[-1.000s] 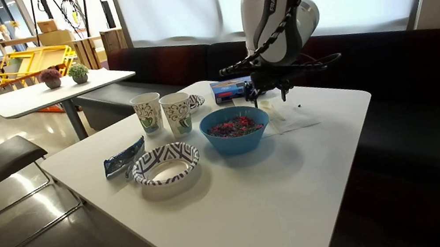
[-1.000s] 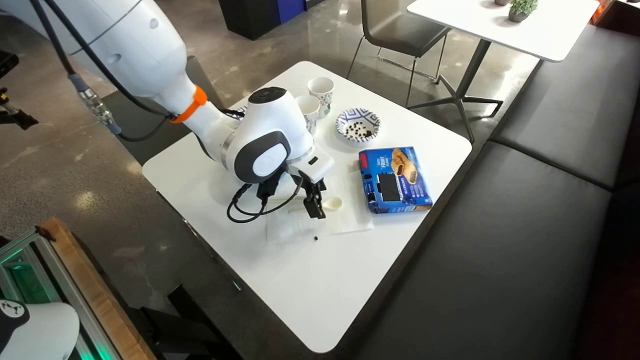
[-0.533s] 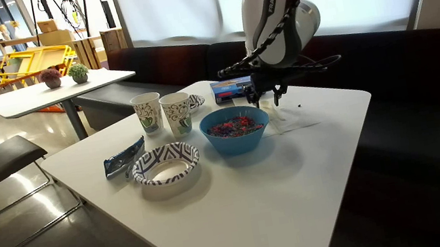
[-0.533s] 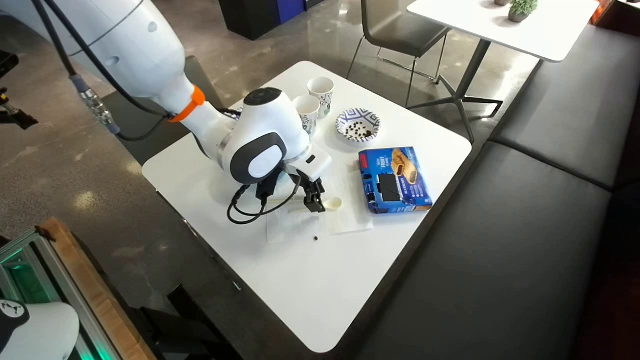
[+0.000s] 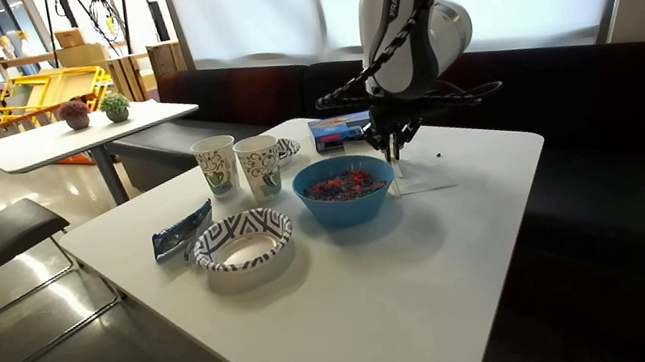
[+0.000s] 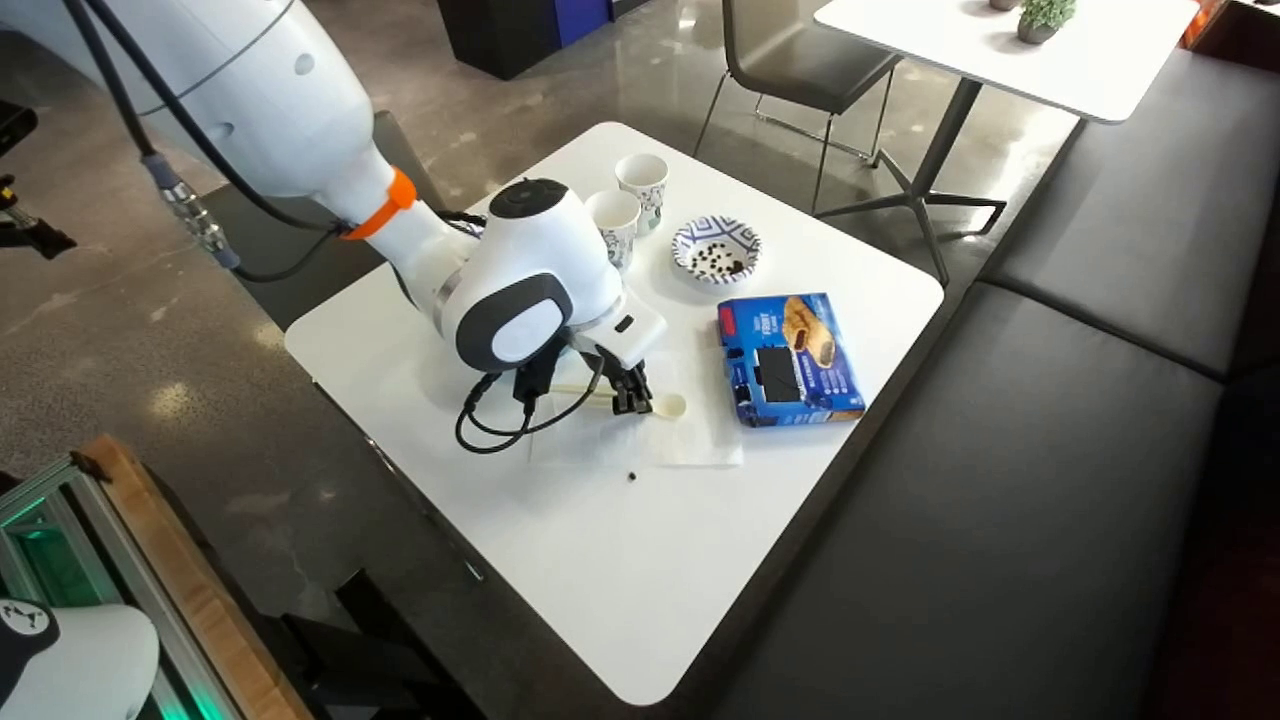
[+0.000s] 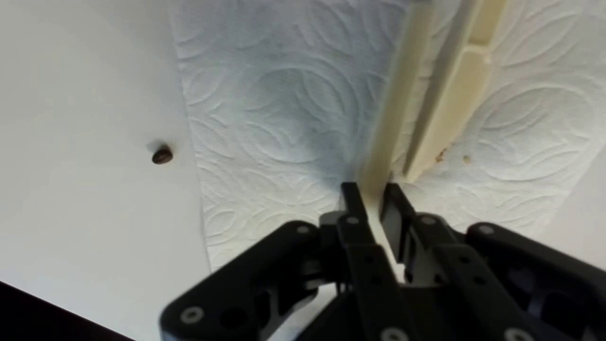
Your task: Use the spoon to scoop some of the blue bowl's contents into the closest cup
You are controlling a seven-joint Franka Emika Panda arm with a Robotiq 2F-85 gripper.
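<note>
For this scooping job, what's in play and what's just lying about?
In play:
gripper, shut on the spoon
blue bowl and its contents
cup nearer that bowl

Lying about:
other cup
foil packet
blue box
second utensil
napkin
dark bean
patterned bowl
bowl of dark bits

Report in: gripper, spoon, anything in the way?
Gripper shut on spoon. Spoon not yet in blue bowl. Knife lies close beside spoon, could snag.

Claw (image 6: pixel 632 408) apparently pinching pale spoon (image 6: pixel 671 405), napkin (image 6: pixel 702 440) beneath, blue box (image 6: pixel 785 335) nearby
</note>
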